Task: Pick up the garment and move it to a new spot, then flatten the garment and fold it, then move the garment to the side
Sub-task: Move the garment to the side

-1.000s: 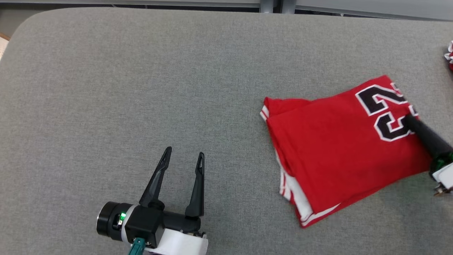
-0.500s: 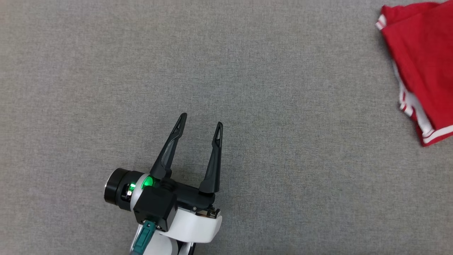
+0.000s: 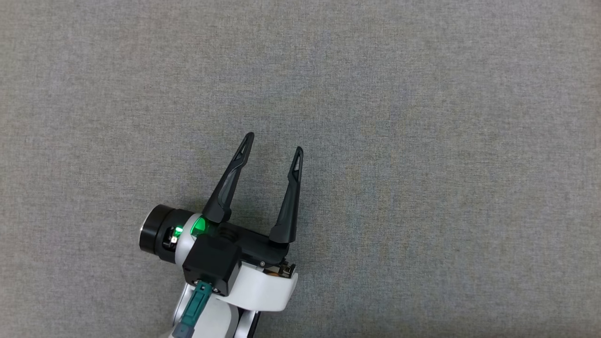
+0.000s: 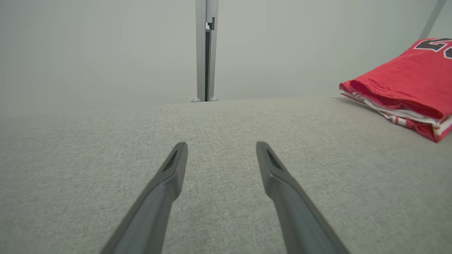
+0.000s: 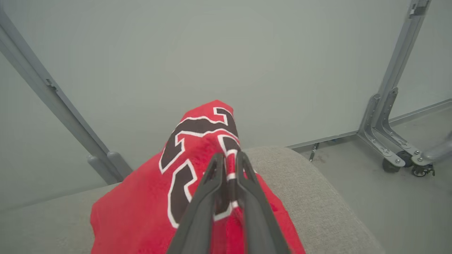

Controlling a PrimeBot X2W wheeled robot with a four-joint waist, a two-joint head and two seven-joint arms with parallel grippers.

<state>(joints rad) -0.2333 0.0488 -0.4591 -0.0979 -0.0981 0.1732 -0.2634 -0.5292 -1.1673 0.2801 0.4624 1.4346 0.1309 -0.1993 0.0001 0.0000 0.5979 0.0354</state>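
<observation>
The garment (image 4: 402,84) is a red jersey with white trim and a black number, folded into a thick stack on the grey padded table (image 3: 422,141). In the left wrist view it lies at the far right. In the right wrist view the garment (image 5: 141,204) is raised in a peak near the table's rounded corner, and my right gripper (image 5: 230,156) is starting to open around a pinch of its white-trimmed fabric by the number. My left gripper (image 3: 274,143) rests low over bare table, open and holding nothing, well to the left of the jersey; the left gripper (image 4: 221,146) points at the back wall.
A grey metal post (image 4: 206,49) stands against the pale wall behind the table. Beyond the table's right corner lies floor, with a metal frame leg on casters (image 5: 388,141). A slanted grey strut (image 5: 53,95) runs behind the jersey.
The head camera has swung left and down, so the garment and right arm have slid out of its picture. The left gripper stays open in about the same place.
</observation>
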